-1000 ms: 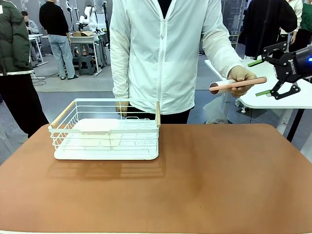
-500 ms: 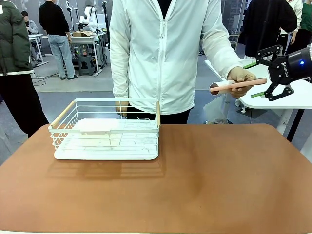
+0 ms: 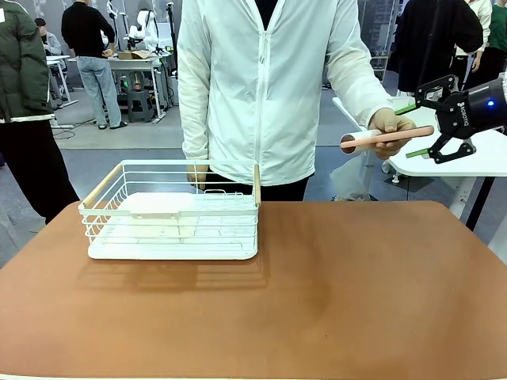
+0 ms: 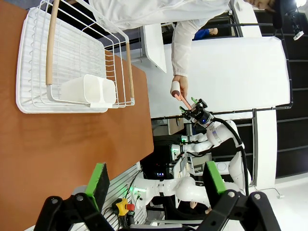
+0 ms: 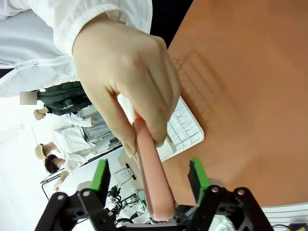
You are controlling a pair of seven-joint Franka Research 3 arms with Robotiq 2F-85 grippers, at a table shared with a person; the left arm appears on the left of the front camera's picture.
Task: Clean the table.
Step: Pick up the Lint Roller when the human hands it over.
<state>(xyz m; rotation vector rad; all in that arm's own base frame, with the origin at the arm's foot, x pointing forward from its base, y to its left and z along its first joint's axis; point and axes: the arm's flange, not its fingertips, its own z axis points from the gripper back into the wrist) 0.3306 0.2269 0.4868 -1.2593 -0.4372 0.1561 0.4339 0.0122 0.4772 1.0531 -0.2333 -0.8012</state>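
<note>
While the desk waits to be cleaned, the step in hand looks to you like a handover: the cleaning tool has not reached its surface.

Item 1, desk (image 3: 317,301): reddish-brown top, filling the foreground of the front view; nothing is wiping it.

Item 2, lint roller (image 3: 396,135): pink handle with a white roll at one end. The person's hand (image 3: 390,123) holds it level in the air beyond the desk's far right corner, handle end towards the robot.

Item 3, right end effector (image 3: 413,128): fingers apart, straddling the free end of the handle with one green pad on each side; no pad visibly touches it.

Item 4, left end effector (image 4: 156,179): fingers apart, nothing between them.

Item 5, wire rack (image 3: 170,253): white, on the desk's far left, with a white container (image 3: 158,207) inside.

Next move, as judged: bring the right fingers together squarely on the handle and make the grip firm before the person lets go. Then carry the roll down to the desk top. A pinch too near the handle's tip may let the roller swing.
</note>
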